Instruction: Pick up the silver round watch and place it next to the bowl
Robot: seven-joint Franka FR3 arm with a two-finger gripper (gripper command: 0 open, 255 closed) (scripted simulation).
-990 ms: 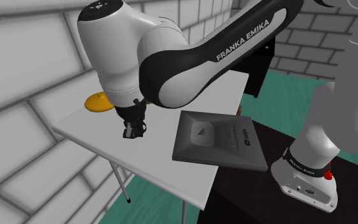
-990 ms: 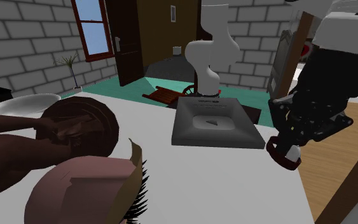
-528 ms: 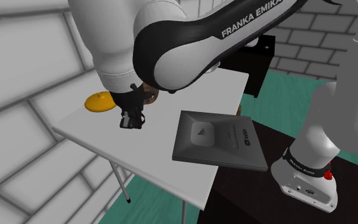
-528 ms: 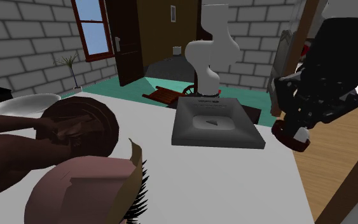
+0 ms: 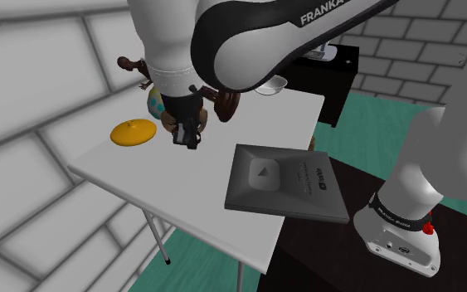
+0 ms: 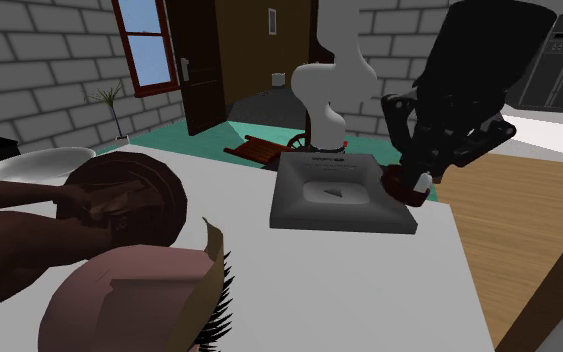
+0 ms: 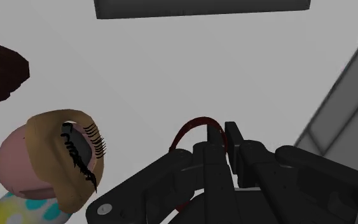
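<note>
My black gripper (image 5: 187, 137) is shut on the watch and holds it in the air above the white table (image 5: 140, 178). The watch (image 6: 410, 190) has a pale round face and a dark red strap, which loops out past the fingertips (image 7: 217, 137) as a thin red arc (image 7: 193, 123). In the second exterior view the gripper (image 6: 416, 180) hangs over the right edge of a dark grey slab (image 6: 339, 195). The white bowl (image 5: 271, 85) sits at the table's far end, partly behind the arm, and appears again as a white bowl (image 6: 24, 165) at the left.
A flat orange dish (image 5: 133, 131) lies near the table's left edge. A dark brown figure (image 6: 119, 200) and a pink doll head with tan hair (image 7: 56, 153) stand between gripper and bowl. The dark grey slab (image 5: 285, 182) overhangs the stand side. Brick wall close behind.
The gripper has risen with the watch and swung to the shoulder view's right, toward the brown figure. In the second exterior view it went left, up to the slab's edge.
</note>
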